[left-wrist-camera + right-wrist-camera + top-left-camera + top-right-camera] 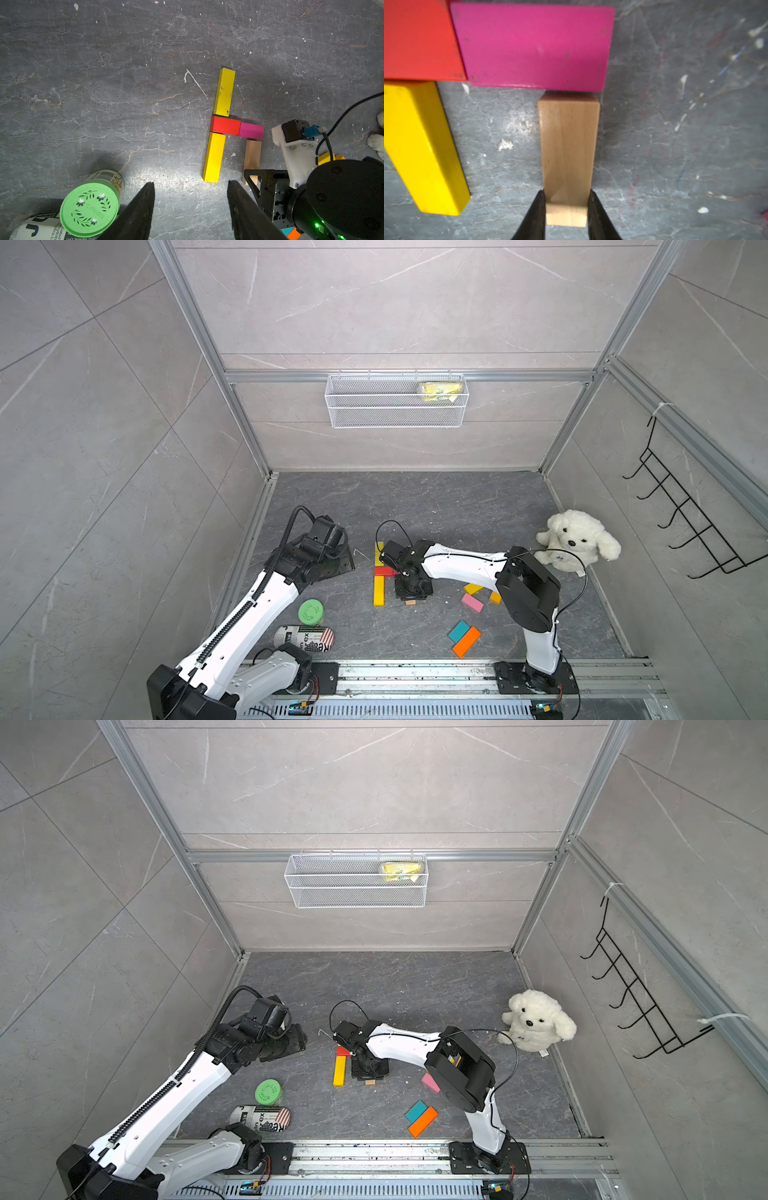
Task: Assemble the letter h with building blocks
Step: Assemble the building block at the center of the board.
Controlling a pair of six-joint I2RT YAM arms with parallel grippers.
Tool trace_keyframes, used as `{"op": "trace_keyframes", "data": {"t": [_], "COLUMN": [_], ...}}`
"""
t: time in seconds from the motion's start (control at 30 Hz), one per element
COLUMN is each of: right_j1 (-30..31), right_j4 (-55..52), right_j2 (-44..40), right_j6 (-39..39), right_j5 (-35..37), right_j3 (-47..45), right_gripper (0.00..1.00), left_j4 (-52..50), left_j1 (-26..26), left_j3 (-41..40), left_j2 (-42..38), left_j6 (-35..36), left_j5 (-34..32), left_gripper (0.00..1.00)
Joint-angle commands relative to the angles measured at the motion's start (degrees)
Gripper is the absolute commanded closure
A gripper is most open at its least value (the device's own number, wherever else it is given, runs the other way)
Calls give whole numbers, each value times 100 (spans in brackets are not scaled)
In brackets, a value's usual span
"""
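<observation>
The tan block [568, 149] is clamped in the right gripper [566, 196].
It is laid end-on to the magenta block [533, 45], seemingly touching; squareness should be checked before release. The left gripper [191, 183] is held apart, empty.

The far long block [224, 92] and the near long block [214, 157] lie in one line away from me, a short block [225, 125] between their ends. A second short block [251, 130] touches its right end. Just before that lies the fifth block [252, 153], my right gripper [566, 194] at its near end. Further right lie loose blocks [472, 603]; the jar [311, 611] and can [305, 639], left.
</observation>
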Motion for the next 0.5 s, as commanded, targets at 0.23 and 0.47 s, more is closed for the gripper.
{"op": "trace_keyframes", "data": {"t": [0.23,0.47], "right_j1": [-3,-9], "right_j4": [-155,-244], "right_j2": [105,220], "right_j6": [171,110], "right_j5": [162,144], "right_j3": [130,351], "right_gripper": [71,71], "left_j4": [71,80], "left_j1": [39,40], "left_j3": [-80,-106], "left_j2": [-153,-167], "left_j6": [142,157], "left_j5": [48,56], "left_gripper": [39,39]}}
